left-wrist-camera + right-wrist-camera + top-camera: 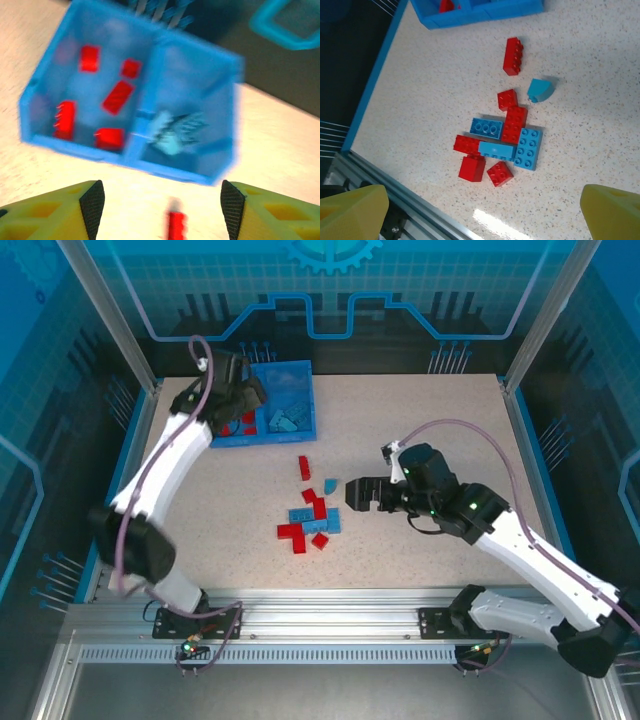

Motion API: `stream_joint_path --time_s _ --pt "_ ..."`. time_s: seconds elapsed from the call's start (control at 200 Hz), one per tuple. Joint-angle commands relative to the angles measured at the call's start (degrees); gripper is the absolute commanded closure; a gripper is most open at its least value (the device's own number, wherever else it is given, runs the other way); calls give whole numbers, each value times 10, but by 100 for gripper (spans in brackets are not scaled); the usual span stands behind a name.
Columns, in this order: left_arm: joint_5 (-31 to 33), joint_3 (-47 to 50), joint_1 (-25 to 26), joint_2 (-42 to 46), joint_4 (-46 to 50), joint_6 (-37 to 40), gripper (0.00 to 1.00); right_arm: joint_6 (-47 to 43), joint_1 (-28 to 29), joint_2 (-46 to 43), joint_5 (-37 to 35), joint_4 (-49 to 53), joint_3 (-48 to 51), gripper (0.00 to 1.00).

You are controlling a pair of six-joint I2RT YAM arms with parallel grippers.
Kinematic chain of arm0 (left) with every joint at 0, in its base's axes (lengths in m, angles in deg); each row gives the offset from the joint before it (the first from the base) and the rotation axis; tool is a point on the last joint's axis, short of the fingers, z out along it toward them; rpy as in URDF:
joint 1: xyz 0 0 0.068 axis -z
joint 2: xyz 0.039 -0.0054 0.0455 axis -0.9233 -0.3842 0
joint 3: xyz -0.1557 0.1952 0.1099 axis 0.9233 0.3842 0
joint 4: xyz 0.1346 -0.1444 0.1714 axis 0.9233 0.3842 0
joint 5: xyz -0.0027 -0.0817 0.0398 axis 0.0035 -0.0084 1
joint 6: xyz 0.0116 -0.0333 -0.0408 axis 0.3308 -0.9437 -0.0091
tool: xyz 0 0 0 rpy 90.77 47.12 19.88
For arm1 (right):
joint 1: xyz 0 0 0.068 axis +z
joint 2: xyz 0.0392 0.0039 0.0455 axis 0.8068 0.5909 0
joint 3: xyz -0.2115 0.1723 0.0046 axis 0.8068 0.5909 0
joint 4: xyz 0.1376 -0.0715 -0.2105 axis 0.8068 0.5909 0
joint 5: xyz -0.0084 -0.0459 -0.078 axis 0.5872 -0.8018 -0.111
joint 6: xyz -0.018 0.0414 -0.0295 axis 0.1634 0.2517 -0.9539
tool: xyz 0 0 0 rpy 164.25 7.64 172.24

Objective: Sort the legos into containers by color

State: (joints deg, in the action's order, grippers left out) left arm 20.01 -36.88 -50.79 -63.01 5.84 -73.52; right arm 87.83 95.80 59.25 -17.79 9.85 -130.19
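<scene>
While left gripper (162, 207) gapes by bin (270, 438) (blurred), loose legos (495, 149) clustered.

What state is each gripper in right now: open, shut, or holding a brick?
Left gripper: open, holding nothing.
Right gripper: open, holding nothing.

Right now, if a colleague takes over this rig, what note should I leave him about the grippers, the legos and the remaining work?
The left gripper is open at the bin. The right gripper is open beside the loose pile, holding nothing.
Done: five red legos lie in the bin's left compartment, light blue legos in the right.
Left: six red bricks and four blue pieces wait on the table for sorting.
</scene>
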Motion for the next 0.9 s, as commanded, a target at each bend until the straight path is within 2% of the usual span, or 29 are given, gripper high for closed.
stream_joint_path --time_s 0.0,0.13,0.31,0.46,0.52,0.605,0.7,0.895 --pt "-3 86 68 113 -55 63 32 -16 5 46 -10 -22 -26 0" --pt "-29 158 117 218 -40 130 28 -33 5 124 -6 -27 -66 0" --pt "-61 226 118 319 15 246 23 -56 5 262 3 -31 -145 1" --pt "-89 312 118 383 -12 333 22 -88 4 383 -33 -13 -227 3" --pt "-90 335 116 393 -30 347 22 -94 4 425 -58 -4 -253 5" --pt "-91 323 115 389 -7 364 20 -80 0 471 -90 9 -278 7" --pt "-85 329 113 389 -10 375 19 -53 -7 516 -84 11 -289 7" --pt "-110 334 107 383 -5 386 5 -42 -8 595 -98 16 -315 7"
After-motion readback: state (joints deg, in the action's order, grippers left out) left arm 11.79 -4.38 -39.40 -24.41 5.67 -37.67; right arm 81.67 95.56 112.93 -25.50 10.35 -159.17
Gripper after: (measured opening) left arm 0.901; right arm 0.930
